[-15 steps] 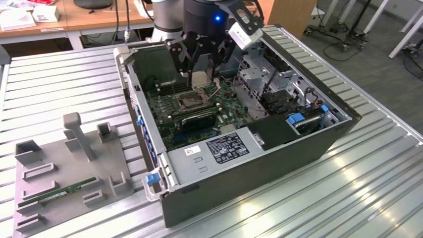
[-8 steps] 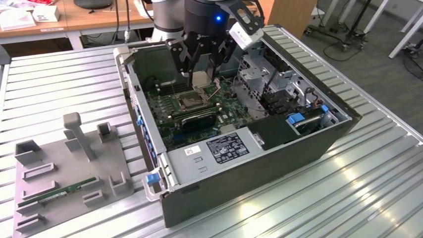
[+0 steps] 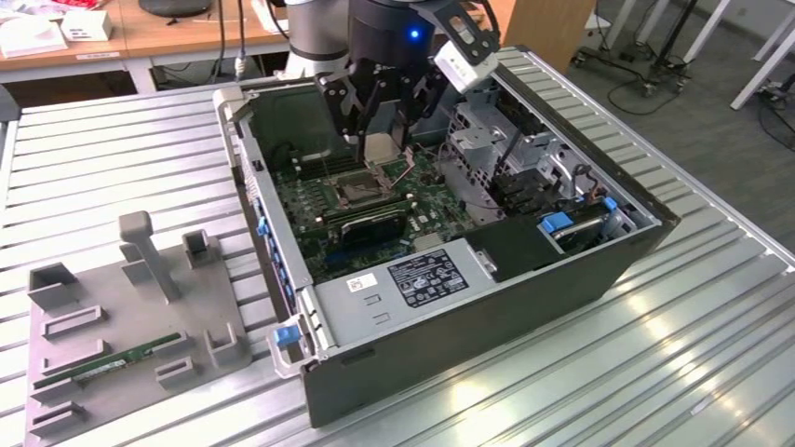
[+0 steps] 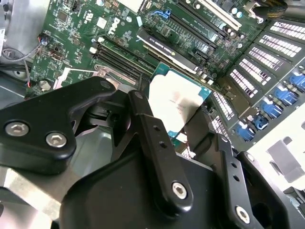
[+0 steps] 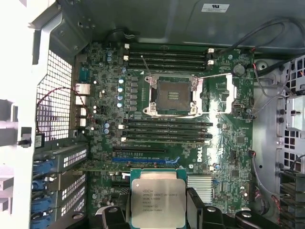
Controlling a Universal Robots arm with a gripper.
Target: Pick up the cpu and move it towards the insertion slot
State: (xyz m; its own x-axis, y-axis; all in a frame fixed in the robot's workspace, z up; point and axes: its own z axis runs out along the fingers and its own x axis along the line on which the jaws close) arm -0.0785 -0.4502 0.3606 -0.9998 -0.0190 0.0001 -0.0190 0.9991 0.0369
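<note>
- The cpu (image 5: 156,203) is off the grey tray and held in the air inside the open computer case (image 3: 621,270), over the green motherboard (image 5: 228,143). In the first wrist view its silvery face looks toward the camera, with the greenish rim showing around it.
- The gripper (image 4: 183,129) is closed on the cpu: in the second wrist view two black fingers (image 4: 143,119) press its opposite edges, and the chip is held between them roughly flat, lid up.
- In the exterior view the gripper (image 3: 379,149) hangs just above the board, with the pale chip (image 3: 378,151) at its tip.
- The insertion slot (image 5: 171,94) lies ahead of the chip in the first wrist view, across a bank of long black memory slots (image 5: 167,130). Its shiny frame is open and its dark centre is bare.
- Chip and slot are apart, not touching; in the exterior view the slot (image 3: 353,191) sits just below and slightly toward the exterior view's left of the held chip.
- The chip is nearly square, so I judge its tilt matters more than any long axis: it is held roughly level, and the slot lies flat on the board.
- On the grey tray (image 3: 74,372) outside the case, a green memory stick (image 3: 110,365) rests, well apart.
</note>
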